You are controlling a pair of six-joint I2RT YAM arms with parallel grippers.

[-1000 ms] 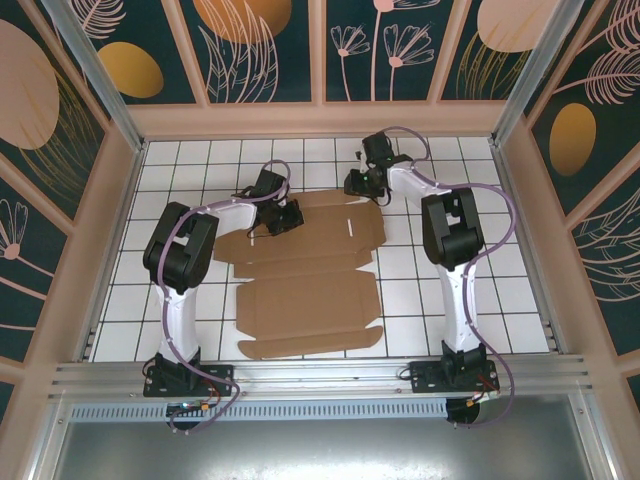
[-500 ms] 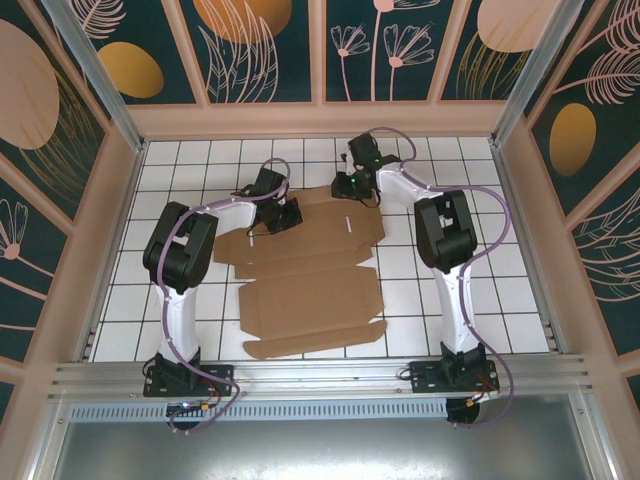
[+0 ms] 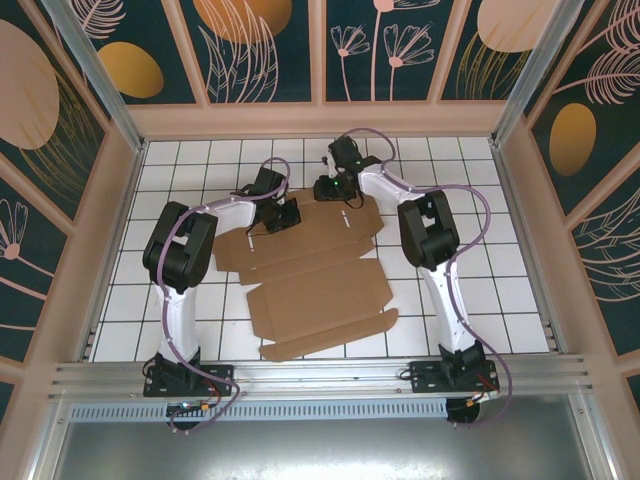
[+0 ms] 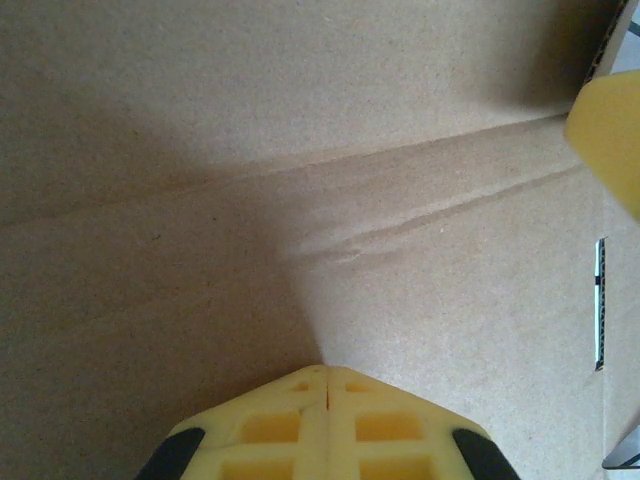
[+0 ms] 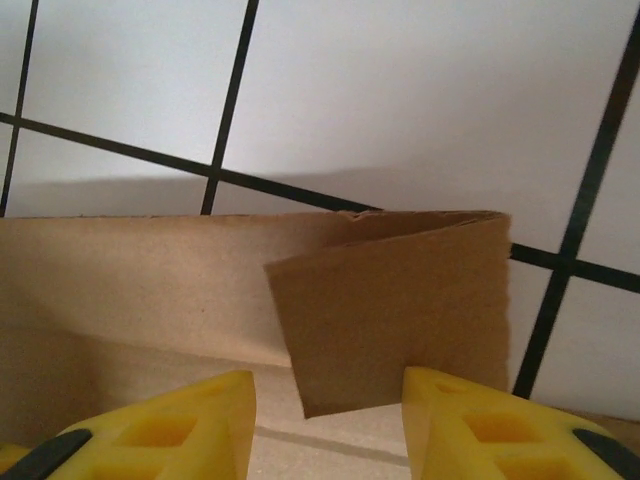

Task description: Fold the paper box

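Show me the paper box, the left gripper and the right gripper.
paper box (image 3: pixel 315 290): top external view, on its wide middle panel.
left gripper (image 4: pixel 328 378): left wrist view, seam between its closed yellow fingertips.
right gripper (image 5: pixel 328 395): right wrist view, midway between its spread fingertips, over the box's flap.

The paper box (image 3: pixel 318 290) was just plain brown cardboard, basically a flat die-cut sheet lying open mid-table (image 3: pixel 200 160), skewed a bit, creases running across it. The far panel had a small slot (image 3: pixel 347 222), and one far-edge tab (image 5: pixel 400 320) was folded up.
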